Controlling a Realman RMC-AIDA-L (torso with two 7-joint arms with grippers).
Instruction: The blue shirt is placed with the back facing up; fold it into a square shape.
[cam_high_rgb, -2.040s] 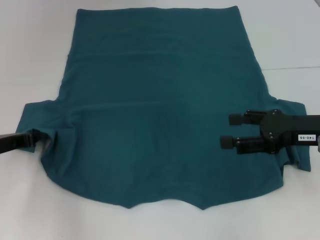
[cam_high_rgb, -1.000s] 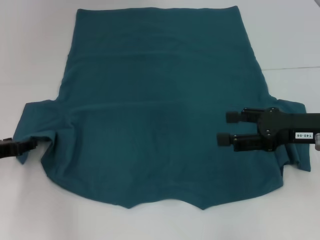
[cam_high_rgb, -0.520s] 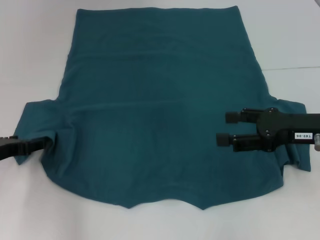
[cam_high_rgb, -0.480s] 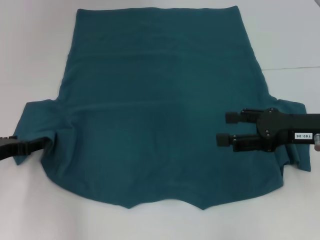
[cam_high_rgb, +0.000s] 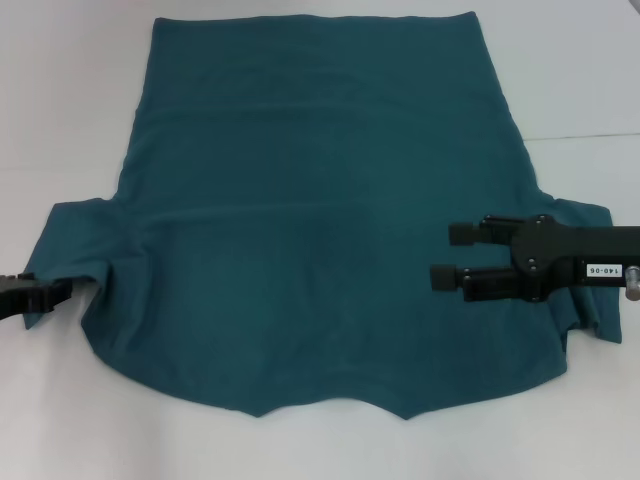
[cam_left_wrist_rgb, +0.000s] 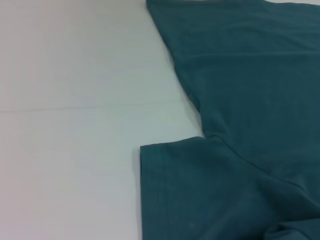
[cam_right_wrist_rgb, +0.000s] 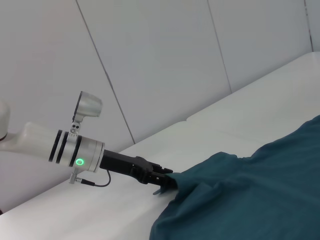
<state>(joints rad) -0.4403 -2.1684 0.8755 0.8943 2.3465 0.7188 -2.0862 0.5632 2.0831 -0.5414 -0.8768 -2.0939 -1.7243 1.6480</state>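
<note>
The blue shirt (cam_high_rgb: 320, 200) lies spread flat on the white table, hem at the far side and neckline toward me. My left gripper (cam_high_rgb: 58, 291) is at the edge of the shirt's left sleeve, closing on the sleeve cloth, which bunches and rises slightly around its tips. The right wrist view shows that left gripper (cam_right_wrist_rgb: 166, 183) at the raised sleeve of the shirt (cam_right_wrist_rgb: 260, 195). My right gripper (cam_high_rgb: 452, 256) hovers over the shirt's right side near the right sleeve, open, with nothing between its fingers. In the left wrist view only the shirt (cam_left_wrist_rgb: 240, 100), its sleeve and the white table show.
The white table (cam_high_rgb: 60, 120) surrounds the shirt on all sides, with a seam line running across it at the right (cam_high_rgb: 590, 137). White wall panels (cam_right_wrist_rgb: 150, 60) stand beyond the table's left edge.
My left gripper drew back to the left from under the sleeve fold, and the sleeve edge shifted with it. The right gripper barely moved.
</note>
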